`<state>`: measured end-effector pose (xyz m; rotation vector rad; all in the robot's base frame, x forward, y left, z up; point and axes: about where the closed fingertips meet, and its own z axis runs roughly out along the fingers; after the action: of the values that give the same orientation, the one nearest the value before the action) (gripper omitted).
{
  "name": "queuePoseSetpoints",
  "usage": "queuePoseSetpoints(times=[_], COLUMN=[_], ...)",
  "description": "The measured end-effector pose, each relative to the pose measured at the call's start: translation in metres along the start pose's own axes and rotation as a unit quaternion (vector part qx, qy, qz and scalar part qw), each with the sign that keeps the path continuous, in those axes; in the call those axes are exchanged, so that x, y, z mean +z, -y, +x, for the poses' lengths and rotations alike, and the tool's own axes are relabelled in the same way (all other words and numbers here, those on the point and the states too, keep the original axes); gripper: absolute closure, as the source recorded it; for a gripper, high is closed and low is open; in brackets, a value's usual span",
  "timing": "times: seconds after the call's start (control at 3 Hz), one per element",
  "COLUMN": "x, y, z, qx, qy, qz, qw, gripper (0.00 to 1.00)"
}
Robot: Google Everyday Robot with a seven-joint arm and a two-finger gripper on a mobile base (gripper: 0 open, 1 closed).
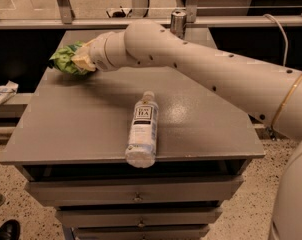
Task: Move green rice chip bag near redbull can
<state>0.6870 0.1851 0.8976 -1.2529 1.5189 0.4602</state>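
Note:
The green rice chip bag (65, 60) is at the far left of the grey table (81, 129), crumpled against the end of my arm. My gripper (82, 60) is at the bag's right side and is shut on it, holding it slightly off the tabletop. The redbull can (178, 22) stands upright at the table's back edge, right of centre. Its lower part is hidden behind my arm. The arm reaches in from the right across the back of the table.
A clear white-labelled bottle (142, 130) lies on its side near the front edge, cap pointing away. Drawers (136, 190) sit below the tabletop. A white crumpled object (2, 94) lies on a lower ledge at left. A rail (231, 21) runs behind the table.

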Motion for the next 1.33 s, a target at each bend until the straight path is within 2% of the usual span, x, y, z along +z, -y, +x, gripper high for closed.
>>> queuePoseSetpoints(times=[0.33, 0.67, 1.0, 1.33], x=[-0.032, -0.063, -0.110, -0.159], y=[0.013, 0.020, 0.024, 0.033], z=[-0.015, -0.013, 0.010, 0.042], qx=[-0.034, -0.054, -0.058, -0.047], qy=[0.005, 0.003, -0.018, -0.049], qz=[0.013, 0.011, 0.012, 0.025], qw=[0.9993, 0.9985, 0.9981, 0.9974], gripper=[1.00, 1.00, 1.00, 1.00])
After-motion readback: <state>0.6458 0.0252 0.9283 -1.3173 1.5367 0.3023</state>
